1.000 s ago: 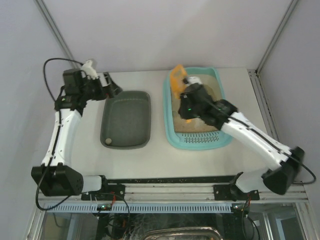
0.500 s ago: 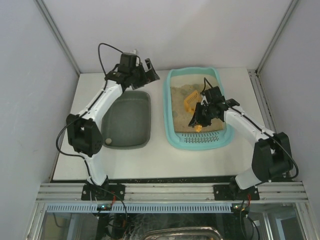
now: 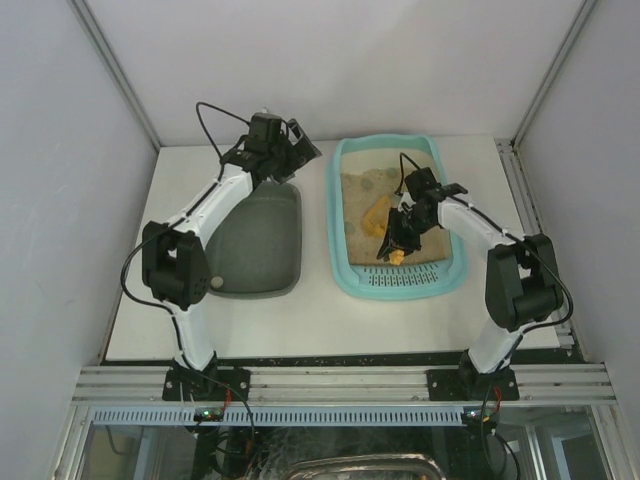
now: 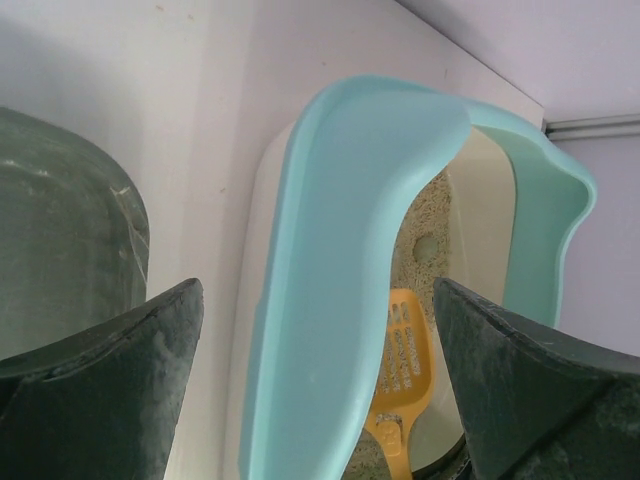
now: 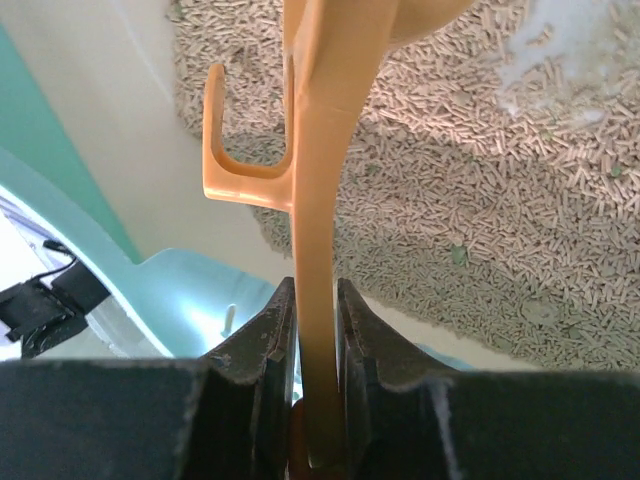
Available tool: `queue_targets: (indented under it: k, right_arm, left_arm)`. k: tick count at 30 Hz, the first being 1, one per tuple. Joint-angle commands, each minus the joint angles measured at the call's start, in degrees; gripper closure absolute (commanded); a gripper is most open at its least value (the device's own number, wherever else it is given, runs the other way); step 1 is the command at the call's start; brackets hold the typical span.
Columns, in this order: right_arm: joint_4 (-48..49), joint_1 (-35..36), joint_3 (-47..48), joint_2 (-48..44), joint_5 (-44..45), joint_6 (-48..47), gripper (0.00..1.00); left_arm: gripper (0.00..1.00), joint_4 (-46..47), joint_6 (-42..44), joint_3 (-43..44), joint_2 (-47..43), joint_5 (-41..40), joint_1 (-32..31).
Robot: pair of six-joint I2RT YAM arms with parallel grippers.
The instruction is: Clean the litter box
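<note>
Over the litter box [image 3: 334, 225], right claw [image 3: 393, 245] clamps the scoop [image 3: 377, 215], shifted slightly; left claw [image 3: 303, 150] wide.

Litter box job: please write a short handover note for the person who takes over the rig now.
Left pincer: open, empty, over the far end of the dark tray, beside the litter box.
Right pincer: shut on the orange scoop, blade over the litter.
Done: one small pale lump lies in the dark tray.
To do: grey clumps in the litter need scooping out.
</note>
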Motion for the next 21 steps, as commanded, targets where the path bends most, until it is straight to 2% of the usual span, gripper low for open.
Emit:
queue_targets:
  k: [1, 5, 12, 21]
  right_arm:
    - [-5.9, 0.0, 6.9, 3.9, -4.6, -4.1, 1.0]
    - [-7.0, 1.2, 10.3, 7.4, -7.7, -4.1, 1.0]
    - [-12.2, 5.0, 14.8, 9.3, 2.3, -3.7, 1.0]
    - [-20.0, 8.2, 17.6, 9.1, 6.2, -6.5, 1.0]
  left_arm:
    - [0.0, 4.1, -2.8, -3.4, -4.5, -1.4, -0.5]
    - [0.0, 4.6, -2.3, -4.5, -5.5, -1.0, -0.5]
    - [0.0, 6.6, 0.0, -8.1, -8.7, -1.1, -0.5]
    - [0.0, 7.8, 1.7, -12.2, -11.8, -1.8, -0.5]
